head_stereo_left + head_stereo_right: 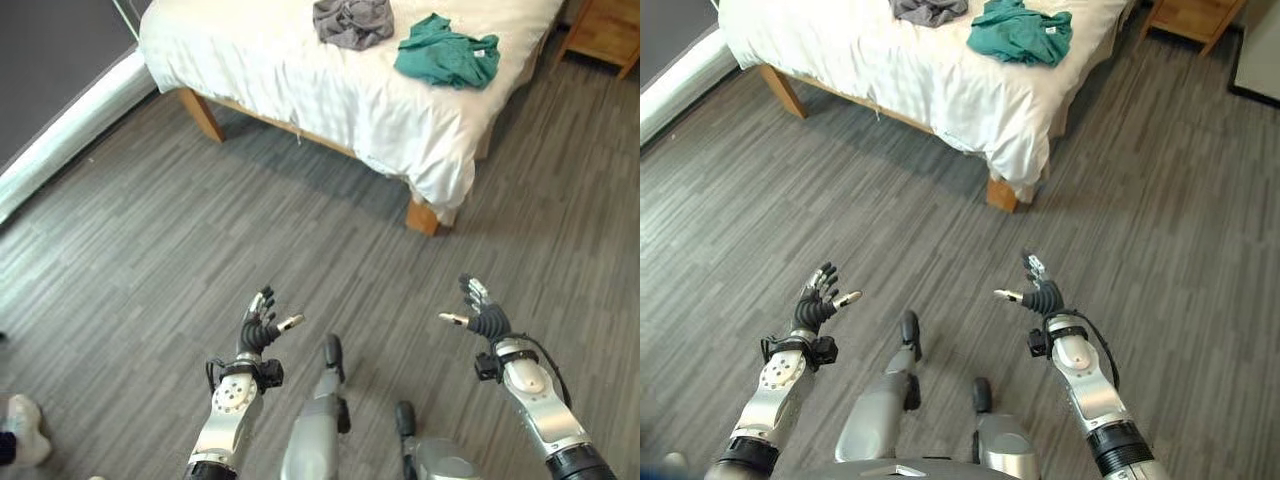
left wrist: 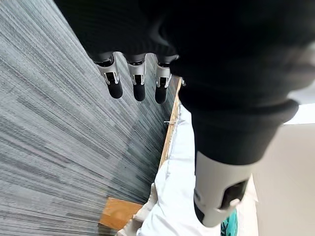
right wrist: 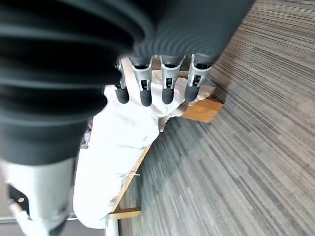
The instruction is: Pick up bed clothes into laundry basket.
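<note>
Grey plank floor (image 1: 150, 250), white bed (image 1: 300, 70) bearing grey garment (image 1: 352, 22) and green garment (image 1: 447, 52), my left robot hand (image 1: 260, 328) and right robot hand (image 1: 483, 315) spread wide, empty.

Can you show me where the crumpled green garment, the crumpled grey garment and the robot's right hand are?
Crumpled green garment (image 1: 446, 52): left eye view, middle of the heap on the bed.
Crumpled grey garment (image 1: 352, 22): left eye view, centre of the bundle.
Right hand (image 1: 487, 320): left eye view, on its palm above the floor.
</note>
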Controlling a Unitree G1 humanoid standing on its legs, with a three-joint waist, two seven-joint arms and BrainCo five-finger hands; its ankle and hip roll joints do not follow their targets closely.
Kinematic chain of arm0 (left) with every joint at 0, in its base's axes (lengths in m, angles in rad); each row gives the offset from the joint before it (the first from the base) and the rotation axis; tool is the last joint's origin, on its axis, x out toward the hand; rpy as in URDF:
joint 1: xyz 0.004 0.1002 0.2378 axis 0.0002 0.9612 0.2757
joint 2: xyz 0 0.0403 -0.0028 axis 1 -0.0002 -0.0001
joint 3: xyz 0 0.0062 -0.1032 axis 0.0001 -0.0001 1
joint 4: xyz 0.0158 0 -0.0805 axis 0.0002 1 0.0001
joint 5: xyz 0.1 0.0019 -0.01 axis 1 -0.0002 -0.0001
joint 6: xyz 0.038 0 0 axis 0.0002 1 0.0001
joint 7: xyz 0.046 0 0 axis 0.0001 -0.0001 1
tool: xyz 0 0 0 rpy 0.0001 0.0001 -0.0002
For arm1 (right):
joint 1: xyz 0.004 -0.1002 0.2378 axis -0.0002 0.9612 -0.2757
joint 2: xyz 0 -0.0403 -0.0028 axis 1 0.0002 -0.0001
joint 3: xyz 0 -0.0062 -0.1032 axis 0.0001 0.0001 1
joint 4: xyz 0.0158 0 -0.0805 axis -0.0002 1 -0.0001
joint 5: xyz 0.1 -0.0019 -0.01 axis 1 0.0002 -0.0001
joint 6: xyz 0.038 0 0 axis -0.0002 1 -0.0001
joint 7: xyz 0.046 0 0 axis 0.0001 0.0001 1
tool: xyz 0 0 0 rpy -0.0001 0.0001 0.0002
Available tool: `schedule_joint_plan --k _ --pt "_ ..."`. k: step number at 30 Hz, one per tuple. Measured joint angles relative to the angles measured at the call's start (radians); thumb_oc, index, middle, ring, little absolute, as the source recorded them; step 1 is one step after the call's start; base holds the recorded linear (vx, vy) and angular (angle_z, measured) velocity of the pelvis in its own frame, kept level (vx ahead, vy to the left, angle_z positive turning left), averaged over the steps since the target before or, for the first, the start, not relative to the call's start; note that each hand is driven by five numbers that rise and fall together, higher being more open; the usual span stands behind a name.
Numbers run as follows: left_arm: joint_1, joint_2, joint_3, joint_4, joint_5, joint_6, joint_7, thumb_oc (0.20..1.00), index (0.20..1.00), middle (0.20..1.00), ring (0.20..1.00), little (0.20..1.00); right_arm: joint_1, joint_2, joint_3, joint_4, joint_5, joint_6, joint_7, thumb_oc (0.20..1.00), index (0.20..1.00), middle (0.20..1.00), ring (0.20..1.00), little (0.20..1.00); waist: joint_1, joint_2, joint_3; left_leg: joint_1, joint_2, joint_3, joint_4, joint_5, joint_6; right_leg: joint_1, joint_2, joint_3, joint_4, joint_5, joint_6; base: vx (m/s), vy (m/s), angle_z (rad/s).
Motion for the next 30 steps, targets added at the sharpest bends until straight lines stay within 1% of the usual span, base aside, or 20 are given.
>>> schedule_joint_plan --k 3,5,6,7,8,9,11,12,13,15,16,17,19,20,22,24,25,26,28,30 --pt "-0.001 0.012 -0.026 -0.019 0.002 0.002 -0.012 1.000 1.000 1.000 1.000 1.000 0.048 -0.002 0.025 -0.022 -0.002 -0.001 0.001 1.000 1.000 1.000 1.000 1.000 0.021 -0.039 -0.030 0.066 -0.061 0.016 0.085 0.018 0.032 0.009 -0.075 0.055 0.132 -0.102 0.055 0.30 0.115 -0.58" --pt "-0.026 0.053 -0.080 -0.010 0.007 0.010 -0.009 1.000 1.000 1.000 1.000 1.000 0.028 0.005 0.063 -0.034 -0.003 0.000 0.010 1.000 1.000 1.000 1.000 1.000 0.001 -0.029 -0.020 0.096 -0.064 0.033 0.095 0.041 0.042 -0.281 -0.074 0.022 0.729 -0.091 0.106 0.21 0.086 -0.38" --pt "-0.027 0.057 -0.102 -0.023 0.010 0.008 -0.019 1.000 1.000 1.000 1.000 1.000 0.066 0.009 0.064 -0.056 -0.003 -0.002 0.011 1.000 1.000 1.000 1.000 1.000 -0.039 -0.038 -0.029 0.132 -0.088 0.029 0.092 0.048 0.079 -0.325 -0.085 0.043 0.833 -0.107 0.120 0.38 0.101 0.39" --pt "-0.028 0.060 -0.112 -0.030 0.012 0.001 -0.018 1.000 1.000 1.000 1.000 1.000 0.077 0.021 0.068 -0.053 -0.003 -0.001 0.015 1.000 1.000 1.000 1.000 1.000 -0.046 -0.051 -0.039 0.162 -0.116 0.017 0.079 0.003 0.043 -0.367 -0.091 0.090 0.862 -0.105 0.111 0.51 0.040 0.57" --pt "-0.042 0.073 -0.114 -0.030 0.017 -0.002 -0.018 1.000 1.000 1.000 1.000 1.000 0.065 0.047 0.068 -0.045 -0.003 -0.003 0.016 1.000 1.000 1.000 1.000 1.000 -0.055 -0.077 -0.041 0.179 -0.116 0.040 0.098 -0.043 -0.003 -0.410 -0.096 0.126 0.861 -0.093 0.092 0.38 0.012 0.44" --pt "-0.055 0.097 -0.114 -0.036 0.017 -0.006 -0.017 1.000 1.000 1.000 1.000 1.000 0.048 0.073 0.063 -0.048 -0.003 -0.006 0.015 1.000 1.000 1.000 1.000 1.000 -0.072 -0.084 -0.041 0.145 -0.104 0.057 0.198 -0.081 0.110 -0.452 -0.108 0.121 0.844 -0.084 0.110 0.43 -0.024 0.35" --pt "-0.072 0.101 -0.098 -0.026 0.016 0.002 -0.010 1.000 1.000 1.000 1.000 1.000 0.026 0.088 0.071 -0.070 -0.002 -0.007 0.016 1.000 1.000 1.000 1.000 1.000 -0.096 -0.071 -0.028 0.215 -0.138 0.014 0.147 -0.080 0.156 -0.463 -0.088 0.071 0.630 -0.110 0.112 0.76 -0.163 0.77" --pt "-0.085 0.093 -0.092 -0.025 0.016 0.000 -0.015 1.000 1.000 1.000 1.000 1.000 0.016 0.084 0.070 -0.074 0.002 -0.009 0.017 1.000 1.000 1.000 1.000 1.000 -0.120 -0.059 -0.024 0.263 -0.147 -0.019 0.117 -0.137 0.079 -0.457 0.031 0.048 0.427 -0.097 0.071 0.86 -0.210 1.16" --pt "-0.091 0.093 -0.085 -0.017 0.016 -0.001 -0.017 1.000 1.000 1.000 1.000 1.000 0.016 0.092 0.072 -0.073 0.004 -0.011 0.018 1.000 1.000 1.000 1.000 1.000 -0.144 -0.077 -0.029 0.267 -0.158 -0.005 0.148 -0.179 0.053 -0.447 0.046 0.021 0.299 -0.080 0.055 0.74 -0.189 1.64" --pt "-0.112 0.089 -0.077 -0.008 0.017 -0.002 -0.024 1.000 1.000 1.000 1.000 1.000 0.011 0.107 0.049 -0.048 0.010 -0.025 0.017 1.000 1.000 1.000 1.000 1.000 -0.217 -0.124 -0.035 0.325 -0.221 0.012 0.200 -0.233 0.199 -0.465 0.004 -0.082 0.107 -0.003 0.054 0.61 -0.166 1.43" --pt "-0.026 0.044 -0.071 -0.019 0.017 -0.001 -0.023 1.000 1.000 1.000 1.000 1.000 0.009 0.104 0.031 -0.040 0.011 -0.023 0.017 1.000 1.000 1.000 1.000 1.000 -0.228 -0.088 -0.063 0.447 -0.235 0.025 0.112 -0.277 0.139 -0.493 0.023 -0.297 0.088 0.041 0.012 0.66 -0.177 0.19" --pt "0.005 0.028 -0.101 -0.024 0.018 0.001 -0.024 1.000 1.000 1.000 1.000 1.000 0.019 0.085 0.013 -0.039 0.012 -0.025 0.017 1.000 1.000 1.000 1.000 1.000 -0.227 -0.045 -0.082 0.513 -0.239 0.036 0.079 -0.284 0.127 -0.497 0.047 -0.376 0.121 0.051 -0.029 0.48 -0.171 -0.24" --pt "0.034 0.014 -0.156 -0.042 0.019 0.002 -0.030 1.000 1.000 1.000 1.000 1.000 0.046 0.072 -0.014 -0.028 0.012 -0.025 0.017 1.000 1.000 1.000 1.000 1.000 -0.236 -0.034 -0.100 0.613 -0.270 0.025 0.080 -0.286 0.124 -0.431 0.063 -0.374 0.215 0.059 -0.123 0.44 -0.206 0.04" --pt "0.039 -0.011 -0.157 -0.036 0.019 0.005 -0.039 1.000 1.000 1.000 1.000 1.000 0.051 0.069 -0.018 0.005 0.012 -0.026 0.019 1.000 1.000 1.000 1.000 1.000 -0.236 -0.029 -0.112 0.620 -0.278 0.035 0.171 -0.297 0.109 -0.396 0.084 -0.306 0.223 0.150 -0.233 0.44 -0.291 -0.13" --pt "0.035 -0.035 -0.140 -0.046 0.018 0.004 -0.045 1.000 1.000 1.000 1.000 1.000 0.029 0.063 0.002 0.091 0.012 -0.020 0.021 1.000 1.000 1.000 1.000 1.000 -0.215 -0.021 -0.130 0.437 -0.228 0.090 0.626 -0.211 0.018 -0.319 0.092 -0.228 0.212 0.094 -0.235 0.37 -0.258 -0.56" --pt "0.029 0.004 -0.137 -0.084 0.016 -0.008 -0.045 1.000 1.000 1.000 1.000 1.000 0.028 0.044 -0.003 0.084 0.012 -0.017 0.021 1.000 1.000 1.000 1.000 1.000 -0.176 -0.030 -0.129 0.241 -0.157 0.071 1.007 -0.169 0.033 -0.242 0.119 -0.137 0.187 0.096 -0.197 0.39 -0.093 -1.06" --pt "0.027 0.023 -0.126 -0.081 0.016 -0.010 -0.044 1.000 1.000 1.000 1.000 1.000 0.029 0.047 -0.003 0.083 0.012 -0.018 0.020 1.000 1.000 1.000 1.000 1.000 -0.174 -0.048 -0.132 0.198 -0.135 0.041 1.037 -0.174 0.026 -0.212 0.128 -0.091 0.187 0.095 -0.198 0.51 -0.043 -1.82" --pt "-0.010 0.068 -0.110 -0.110 0.009 -0.007 -0.024 1.000 1.000 1.000 1.000 1.000 0.043 0.059 -0.042 0.019 0.013 -0.017 0.016 1.000 1.000 1.000 1.000 1.000 -0.111 -0.163 -0.096 0.081 -0.245 -0.093 1.001 -0.204 0.060 -0.137 0.071 0.096 0.177 0.054 -0.168 0.39 0.031 -2.13" --pt "-0.010 0.071 -0.073 -0.107 0.007 -0.010 -0.005 1.000 1.000 1.000 1.000 1.000 0.021 0.049 -0.051 0.013 0.013 -0.020 0.010 1.000 1.000 1.000 1.000 1.000 -0.095 -0.179 -0.093 -0.003 -0.224 -0.130 0.866 -0.202 0.050 -0.080 0.077 0.138 0.171 0.051 -0.180 0.41 0.078 -1.99" --pt "-0.021 0.063 -0.061 -0.093 0.006 -0.016 0.003 1.000 1.000 1.000 1.000 1.000 0.016 0.027 -0.044 0.012 0.011 -0.018 0.001 1.000 1.000 1.000 1.000 1.000 -0.076 -0.178 -0.099 -0.014 -0.191 -0.158 0.634 -0.199 0.055 -0.040 0.079 0.256 0.159 -0.029 -0.135 0.57 0.167 -1.48"
